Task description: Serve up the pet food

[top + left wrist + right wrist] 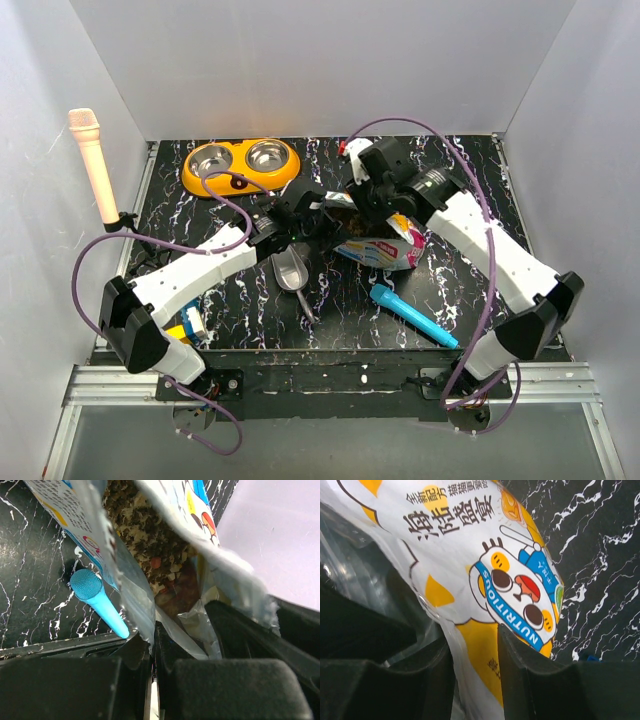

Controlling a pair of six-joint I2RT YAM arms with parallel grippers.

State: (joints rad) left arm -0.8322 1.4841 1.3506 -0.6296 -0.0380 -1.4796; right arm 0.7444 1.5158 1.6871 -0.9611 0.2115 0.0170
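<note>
Left wrist view: the left gripper (154, 650) is seen clamped on one lip of the pouch (62, 507), the silvery film being pinched between its black fingers (75, 680). In the right wrist view the right gripper (474, 639) is still part open around the pouch's printed wall, beside a cartoon cat and the word NUTRITIOUS. The mouth of the pouch is agape, with only the left gripper closed on its lip. The pet food (142, 530) is exposed inside it: a loose heap of tiny nuggets, tan and dark brown mixed, with one reddish piece among them.

From above, the pouch is shown resting near the middle of the black marbled table (455, 165), its mouth largely hidden by both wrists. A metal scoop (292, 270) is laid just beside the left gripper, on its near side. A blue toy microphone (410, 313) is found near the pouch's near edge. An orange double bowl (240, 166) is set at the far left, well apart from the pouch. A pink microphone (93, 160) is clipped upright at the left wall.
</note>
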